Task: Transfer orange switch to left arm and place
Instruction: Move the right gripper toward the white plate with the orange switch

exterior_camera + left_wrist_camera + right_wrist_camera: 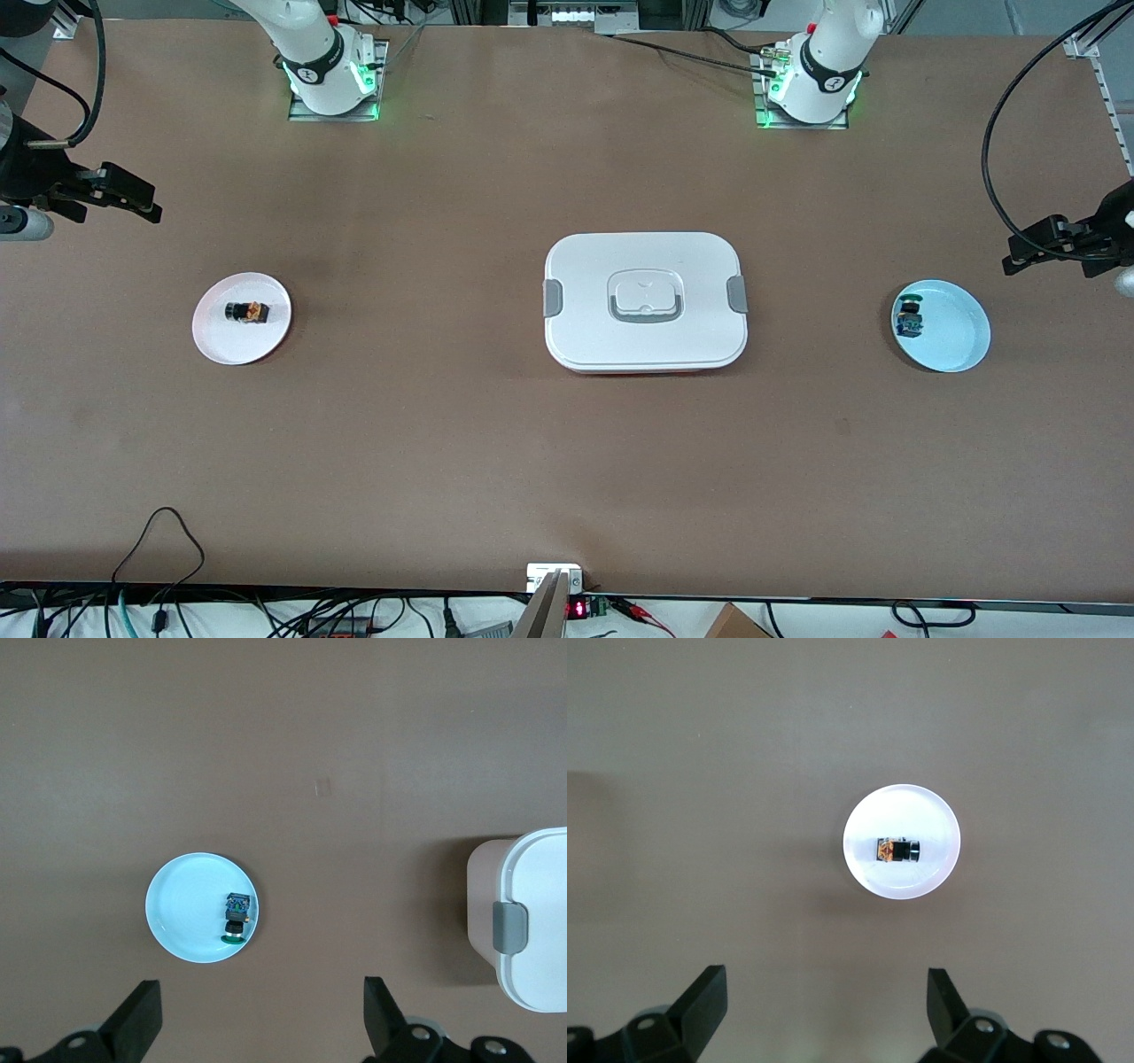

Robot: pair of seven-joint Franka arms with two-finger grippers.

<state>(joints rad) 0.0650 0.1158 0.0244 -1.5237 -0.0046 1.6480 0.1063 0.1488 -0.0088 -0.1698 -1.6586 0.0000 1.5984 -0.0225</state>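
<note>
1. The orange switch lay on its side on a pale pink plate toward the right arm's end of the table, its long axis running along the table's length.
2. The right gripper, fingers spread wide and empty, hung above the table near that plate, far closer than the left.
3. The left gripper, equally wide and empty, waited near a blue plate.
4. The box sat between both plates.

Open left claw above blue plate, away from box.
</note>
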